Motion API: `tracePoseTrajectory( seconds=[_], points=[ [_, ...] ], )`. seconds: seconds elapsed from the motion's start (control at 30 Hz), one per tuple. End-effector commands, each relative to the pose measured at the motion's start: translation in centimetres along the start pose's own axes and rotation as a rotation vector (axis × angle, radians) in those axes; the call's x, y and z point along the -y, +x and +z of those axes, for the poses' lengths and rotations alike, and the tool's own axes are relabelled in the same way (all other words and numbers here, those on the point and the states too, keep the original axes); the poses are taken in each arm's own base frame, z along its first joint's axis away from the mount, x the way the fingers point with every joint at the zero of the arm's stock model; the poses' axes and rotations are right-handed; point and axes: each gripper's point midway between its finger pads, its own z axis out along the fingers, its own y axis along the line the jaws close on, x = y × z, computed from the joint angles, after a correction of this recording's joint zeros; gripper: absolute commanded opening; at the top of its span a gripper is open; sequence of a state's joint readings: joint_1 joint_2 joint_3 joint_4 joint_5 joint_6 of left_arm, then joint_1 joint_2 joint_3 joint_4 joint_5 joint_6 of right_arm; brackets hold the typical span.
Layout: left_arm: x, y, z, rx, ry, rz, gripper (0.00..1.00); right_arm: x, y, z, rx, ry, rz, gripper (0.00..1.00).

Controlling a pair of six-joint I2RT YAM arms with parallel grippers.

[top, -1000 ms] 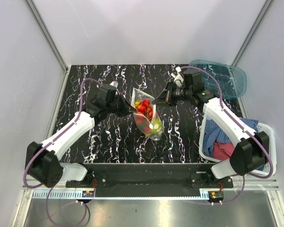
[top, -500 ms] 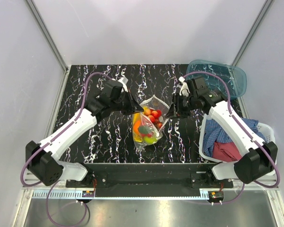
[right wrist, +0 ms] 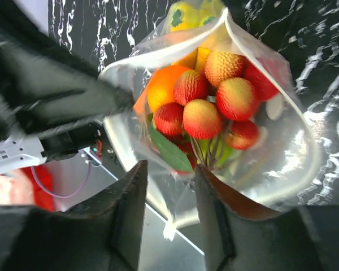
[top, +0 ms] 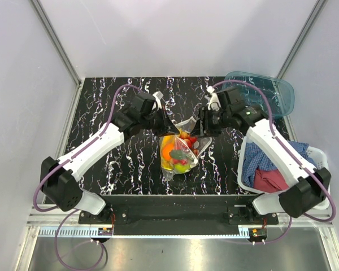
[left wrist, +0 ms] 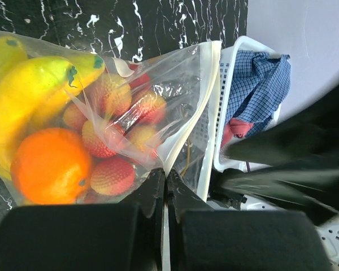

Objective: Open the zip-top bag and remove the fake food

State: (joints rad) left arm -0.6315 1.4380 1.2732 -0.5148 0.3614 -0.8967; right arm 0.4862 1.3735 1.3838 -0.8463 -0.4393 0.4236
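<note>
Hanging midway between the table's left and right edges, nearer its near edge: one zip-top bag [top: 191, 148], clear floppy plastic, held up by its rim, mouth pulled into a wide loop.
Fake food [top: 170, 152]: all inside the bag, glossy and hard-looking. It includes one smooth orange [left wrist: 48, 166], yellow banana [left wrist: 34, 84] fingers, and pebbly red berries [right wrist: 200, 116], about seven in sight, with a green leaf [right wrist: 166, 149].
Left gripper [left wrist: 165, 182]: fingers pressed together, pinching the bag's rim.
Right gripper [right wrist: 169, 217]: fingers a little apart, with nothing in the gap; no clamp shows.
Right edge: one white slatted basket [top: 322, 164] holding two cloths, a blue check cloth [top: 259, 161] and a red cloth [top: 266, 179].
Far right corner: one teal translucent tray [top: 274, 96], rigid, with rounded corners.
</note>
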Motion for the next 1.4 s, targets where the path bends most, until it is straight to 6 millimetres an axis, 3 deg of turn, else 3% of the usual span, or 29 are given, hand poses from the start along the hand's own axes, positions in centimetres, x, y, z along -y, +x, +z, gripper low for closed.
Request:
tracePoseTrajectory(
  seconds=[0.0, 0.17, 0.23, 0.43, 0.53, 0.67, 0.83, 0.9, 1.07, 1.23, 1.37],
  points=[
    [3.9, -1.1, -1.2, 0.022, 0.128, 0.059, 0.00, 0.6, 1.0, 3.7, -0.059, -0.045, 0.070, 0.52],
    [3.9, -0.5, -0.8, 0.001, 0.135, 0.050, 0.00, 1.8, 2.3, 5.5, -0.101, -0.052, 0.084, 0.60],
    [3.9, -0.4, -0.6, -0.005, 0.137, 0.045, 0.00, 2.0, 2.3, 6.0, -0.094, -0.061, 0.084, 0.68],
    [4.7, -0.1, 0.2, -0.024, 0.163, 0.032, 0.00, 2.0, 2.9, 8.2, -0.091, -0.086, 0.094, 0.73],
    [4.8, -0.1, 0.3, -0.027, 0.169, 0.033, 0.00, 2.8, 3.2, 9.3, -0.090, -0.066, 0.115, 0.68],
    [4.5, 0.2, 0.1, -0.025, 0.163, 0.030, 0.00, 3.5, 2.9, 9.7, -0.071, -0.033, 0.114, 0.42],
    [3.7, 0.5, -0.1, -0.013, 0.145, 0.033, 0.00, 2.7, 2.0, 8.3, -0.037, -0.032, 0.087, 0.10],
    [3.1, 0.7, -0.1, -0.007, 0.130, 0.036, 0.00, 1.7, 1.3, 6.9, -0.019, -0.036, 0.070, 0.02],
    [1.0, 1.6, 0.2, -0.015, 0.078, 0.038, 0.00, -1.4, -1.1, 2.9, 0.059, -0.073, 0.020, 0.00],
    [-0.3, 2.3, 0.5, -0.022, 0.052, 0.024, 0.00, -3.0, -2.2, 0.0, 0.105, -0.070, -0.007, 0.00],
    [-0.3, 2.2, 0.0, -0.003, 0.054, 0.028, 0.00, -2.8, -2.4, -1.4, 0.127, -0.027, -0.030, 0.00]
  ],
)
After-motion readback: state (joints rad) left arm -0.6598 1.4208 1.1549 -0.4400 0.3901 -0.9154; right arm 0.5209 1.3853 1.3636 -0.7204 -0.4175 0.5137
